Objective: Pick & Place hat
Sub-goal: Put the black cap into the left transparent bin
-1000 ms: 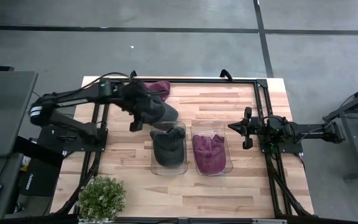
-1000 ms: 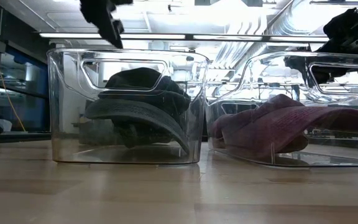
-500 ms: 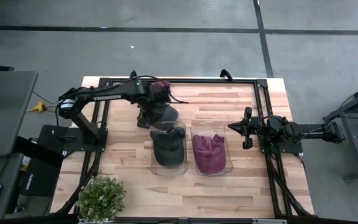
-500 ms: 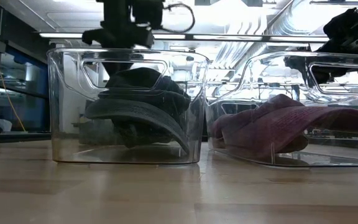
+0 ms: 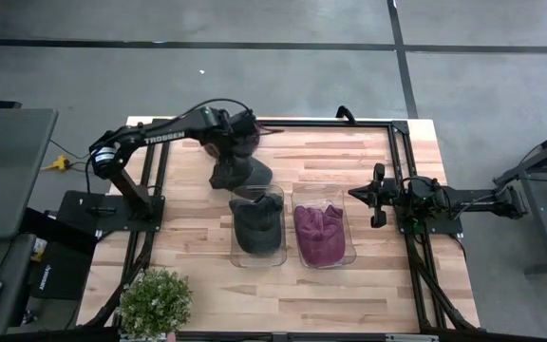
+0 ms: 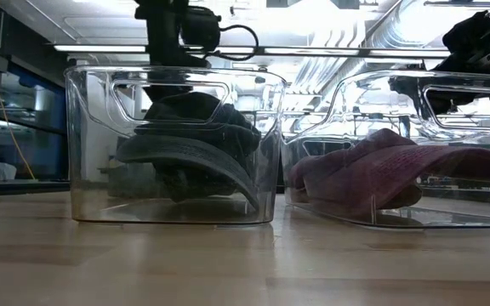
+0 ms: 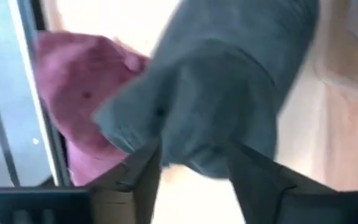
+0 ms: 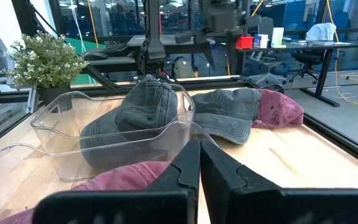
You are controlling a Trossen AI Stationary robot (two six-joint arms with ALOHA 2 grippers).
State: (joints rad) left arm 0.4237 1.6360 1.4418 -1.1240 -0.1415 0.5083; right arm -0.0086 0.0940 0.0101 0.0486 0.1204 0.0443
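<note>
A loose grey hat (image 5: pixel 254 174) lies on the table at the far side, just beyond the left clear bin (image 5: pixel 234 237). It partly overlaps a maroon hat (image 7: pixel 79 93) behind it. My left gripper (image 7: pixel 194 180) hovers over the grey hat (image 7: pixel 229 93), pointing steeply down and open, with the hat's near edge showing between its fingers. A second grey hat (image 6: pixel 194 144) rests in the left bin. Another maroon hat (image 5: pixel 319 233) lies in the right bin (image 5: pixel 351 237). My right gripper (image 5: pixel 378 196) waits at the table's right side, level and shut.
A black frame rail (image 5: pixel 330 123) runs along the table's far edge behind the loose hats. A potted plant (image 5: pixel 155 302) stands at the near left corner. Bare wood lies between the bins and the near edge.
My left gripper has swung toward the table's far side. It has come from beside the left bin to over the loose grey hat, sinking and tipping more steeply downward.
</note>
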